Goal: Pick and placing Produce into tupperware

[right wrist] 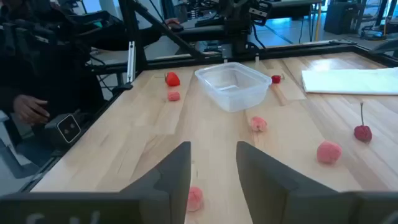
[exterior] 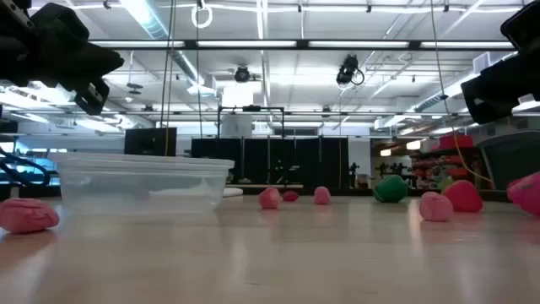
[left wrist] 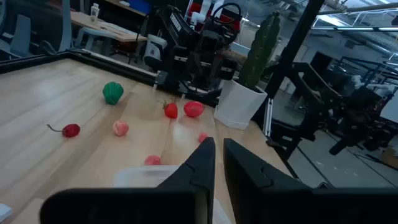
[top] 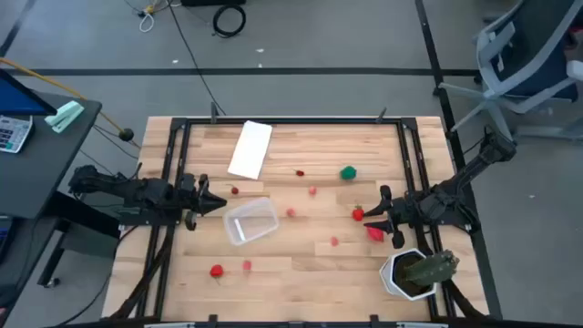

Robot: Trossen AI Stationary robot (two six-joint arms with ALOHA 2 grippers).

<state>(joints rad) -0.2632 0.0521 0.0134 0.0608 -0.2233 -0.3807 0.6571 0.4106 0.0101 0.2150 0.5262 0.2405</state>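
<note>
The right gripper (right wrist: 213, 177), jaws parted and empty, is held above a small pink toy fruit (right wrist: 195, 198); a skewed descent could knock it across the wooden bench (right wrist: 205, 143), away from the clear plastic rectangular tupperware (right wrist: 233, 85).

Left gripper (top: 217, 202) at frame left, jaws nearly closed; right gripper (top: 375, 217) at frame right, jaws parted.
</note>
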